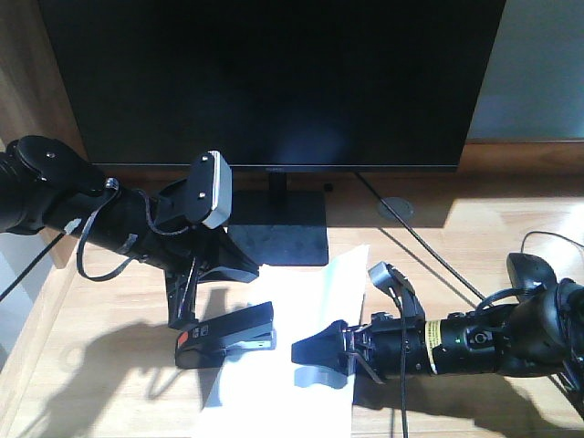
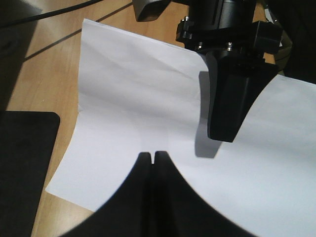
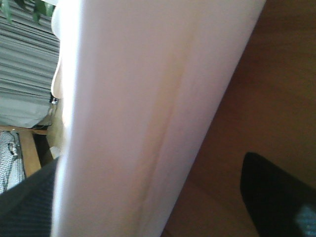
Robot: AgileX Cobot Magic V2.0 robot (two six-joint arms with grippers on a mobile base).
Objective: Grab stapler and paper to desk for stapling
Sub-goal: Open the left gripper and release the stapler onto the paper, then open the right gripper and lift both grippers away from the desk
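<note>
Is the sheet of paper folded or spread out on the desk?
Spread out. The paper lies open on the desk, creased but not folded over; the stapler sits at its left edge.

— What do the arms look like from here?
— Both matte black. The left arm point(image 1: 82, 205) carries a grey-edged camera block point(image 1: 212, 189) and a looping black cable point(image 1: 87, 251).
— The right?
— Its arm point(image 1: 474, 345) has a yellow band point(image 1: 431, 338) (printing unreadable) and silver screws.

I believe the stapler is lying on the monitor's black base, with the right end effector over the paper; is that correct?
Not quite: the stapler lies at the paper's left edge, in front of the monitor base, as the exterior front-facing view shows. The right end effector is over the paper.
</note>
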